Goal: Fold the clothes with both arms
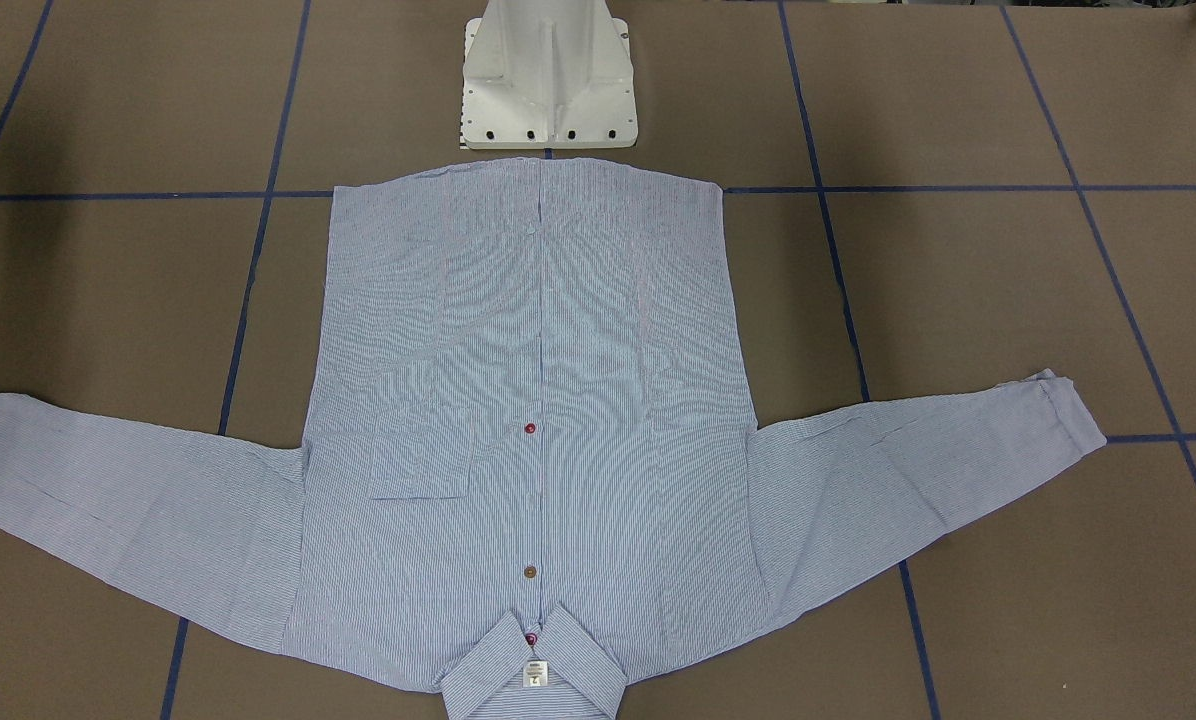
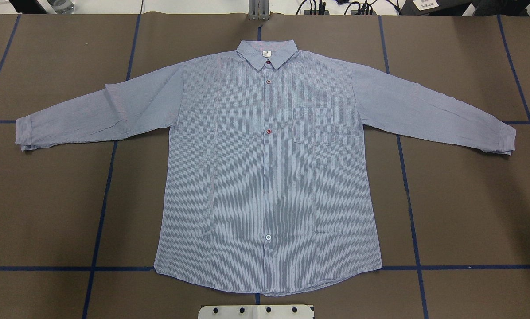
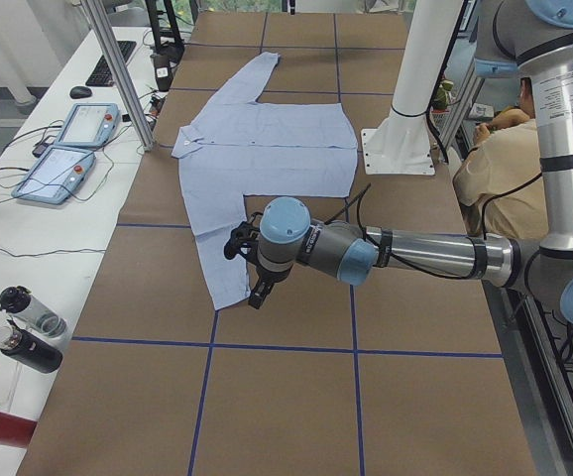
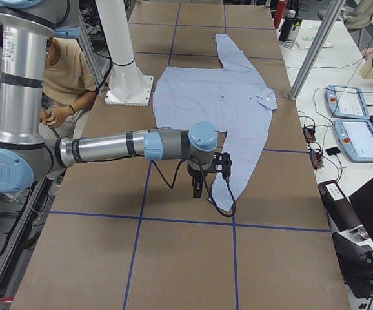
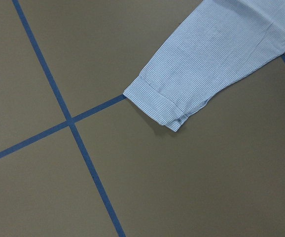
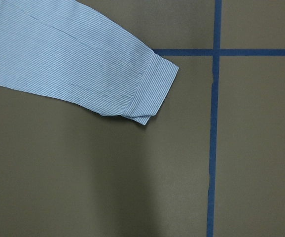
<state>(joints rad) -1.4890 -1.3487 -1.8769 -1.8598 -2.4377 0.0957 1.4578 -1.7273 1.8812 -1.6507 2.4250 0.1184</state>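
Note:
The clothes are one light blue striped shirt [image 2: 265, 177], lying flat and face up on the brown table. It is buttoned, with the collar [image 2: 267, 52] at the far side and both sleeves spread outward. My left gripper [image 3: 247, 270] hovers over the table near the left sleeve's end, and its wrist view looks down on that cuff [image 5: 162, 101]. My right gripper [image 4: 207, 177] hangs near the other sleeve's end, with that cuff [image 6: 145, 91] below its camera. Both grippers show clearly only in the side views, and both are open. Neither touches the shirt.
The white pedestal base [image 1: 548, 80] stands just behind the shirt's hem. Blue tape lines [image 2: 110, 177] cross the table. Two control tablets [image 3: 68, 149] and bottles [image 3: 29, 327] sit on the side bench. A person [image 3: 495, 169] sits behind the robot.

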